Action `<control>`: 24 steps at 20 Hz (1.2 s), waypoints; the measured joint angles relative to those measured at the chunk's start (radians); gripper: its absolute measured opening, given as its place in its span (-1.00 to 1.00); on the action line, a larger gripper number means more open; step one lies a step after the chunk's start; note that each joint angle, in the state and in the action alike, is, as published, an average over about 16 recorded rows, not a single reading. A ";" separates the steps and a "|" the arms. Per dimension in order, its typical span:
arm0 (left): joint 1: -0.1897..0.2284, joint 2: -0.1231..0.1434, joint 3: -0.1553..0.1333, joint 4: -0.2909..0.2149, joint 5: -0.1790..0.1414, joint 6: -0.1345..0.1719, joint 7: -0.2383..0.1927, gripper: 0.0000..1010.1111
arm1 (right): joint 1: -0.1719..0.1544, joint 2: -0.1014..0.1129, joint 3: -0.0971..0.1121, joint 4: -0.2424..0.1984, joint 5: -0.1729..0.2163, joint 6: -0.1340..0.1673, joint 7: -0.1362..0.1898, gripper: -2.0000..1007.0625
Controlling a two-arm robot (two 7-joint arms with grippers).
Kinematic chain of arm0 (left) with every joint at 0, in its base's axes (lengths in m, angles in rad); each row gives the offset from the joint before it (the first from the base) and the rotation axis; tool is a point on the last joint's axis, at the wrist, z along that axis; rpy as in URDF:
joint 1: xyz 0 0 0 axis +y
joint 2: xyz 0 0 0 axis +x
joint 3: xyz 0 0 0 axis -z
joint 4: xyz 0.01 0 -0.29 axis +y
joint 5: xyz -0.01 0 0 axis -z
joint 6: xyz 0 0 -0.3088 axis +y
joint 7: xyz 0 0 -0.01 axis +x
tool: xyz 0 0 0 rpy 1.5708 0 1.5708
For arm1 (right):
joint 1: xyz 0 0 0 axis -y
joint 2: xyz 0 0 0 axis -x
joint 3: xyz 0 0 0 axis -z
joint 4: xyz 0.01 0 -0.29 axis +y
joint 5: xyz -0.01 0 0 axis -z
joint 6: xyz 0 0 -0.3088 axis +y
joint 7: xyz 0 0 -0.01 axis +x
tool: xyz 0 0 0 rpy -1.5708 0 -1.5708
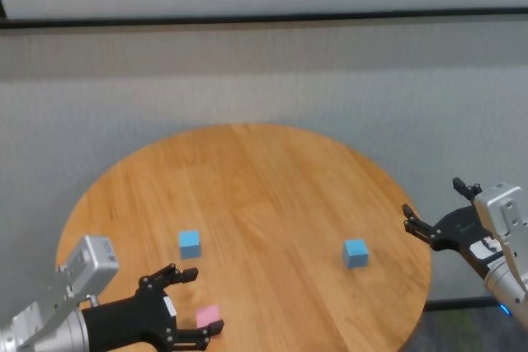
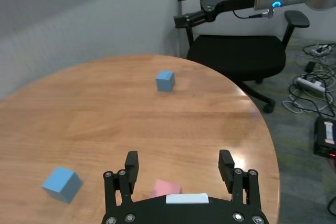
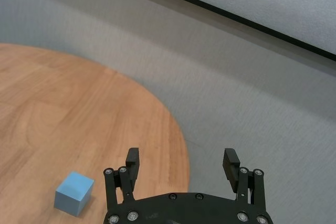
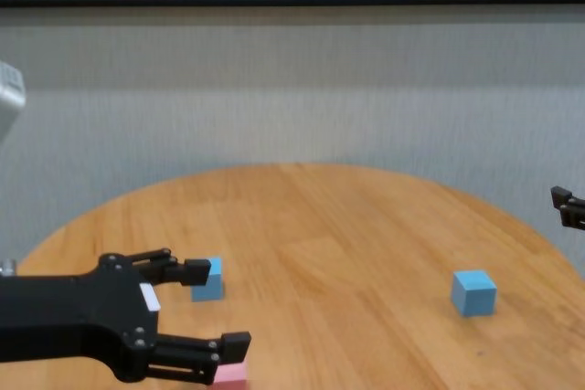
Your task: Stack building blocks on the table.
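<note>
Head view: your left gripper [image 1: 193, 302] hangs released, fingers spread, above the table [image 1: 272, 195]; the pink block [image 1: 208, 316] lies between its fingertips. Right gripper [image 1: 436, 208], also spread, hovers off the table's right edge.

Left wrist view: pink block [image 2: 167, 187] sits between the fingers [image 2: 130, 165], untouched.

Chest view: count one pink block [image 4: 228, 374], two blue: one [image 4: 207, 279] beyond the pink block, one [image 4: 473, 292] well right of it.
</note>
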 joint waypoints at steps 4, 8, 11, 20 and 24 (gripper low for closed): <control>-0.018 -0.017 0.012 0.037 0.002 -0.001 -0.029 0.98 | 0.000 0.000 0.000 0.000 0.000 0.000 0.000 1.00; -0.033 -0.034 0.024 0.072 0.001 -0.004 -0.051 0.98 | 0.000 0.000 0.000 0.000 0.000 0.000 0.000 1.00; -0.046 -0.048 0.031 0.100 -0.002 -0.006 -0.061 0.98 | 0.000 0.000 0.000 0.000 0.000 0.000 0.000 1.00; -0.080 -0.088 0.048 0.174 -0.007 -0.009 -0.071 0.98 | 0.000 0.000 0.000 0.000 0.000 0.000 0.000 1.00; -0.091 -0.102 0.053 0.200 -0.006 -0.011 -0.073 0.98 | 0.000 0.000 0.000 0.000 0.000 0.000 0.000 1.00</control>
